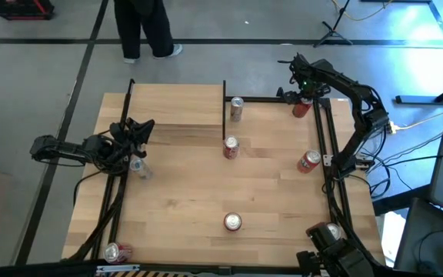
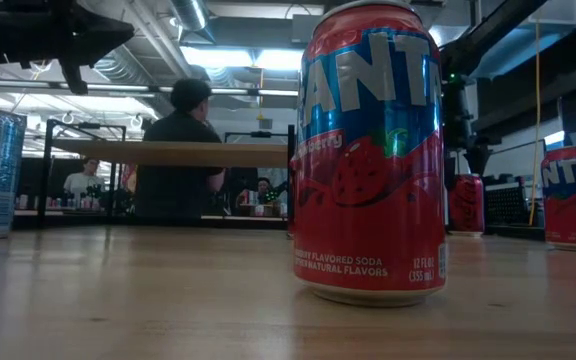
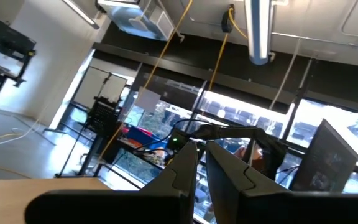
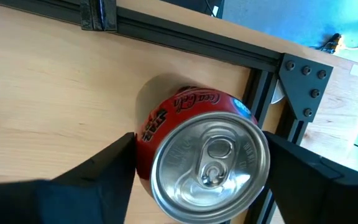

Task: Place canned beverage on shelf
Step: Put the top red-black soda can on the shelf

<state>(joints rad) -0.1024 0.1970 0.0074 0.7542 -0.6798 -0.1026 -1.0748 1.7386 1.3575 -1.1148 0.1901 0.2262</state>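
A red Coca-Cola can stands upright at the table's far right corner, beside the black frame rail. My right gripper points down over it with one finger on each side. In the low view the same can stands below the dark arm. The shelf, a light-wood board on thin black uprights, stands at the far left. My left gripper is shut on nothing and points upward at the table's left edge. My right gripper has the can's upper side wall between its two fingers, one finger on each side. The fingers come from above, pointing down. The can stands upright with its base on the table.
More cans stand on the table: two near the middle, a red Fanta can at the right, another Fanta can near the front, a pale one at the left. A person stands beyond the table.
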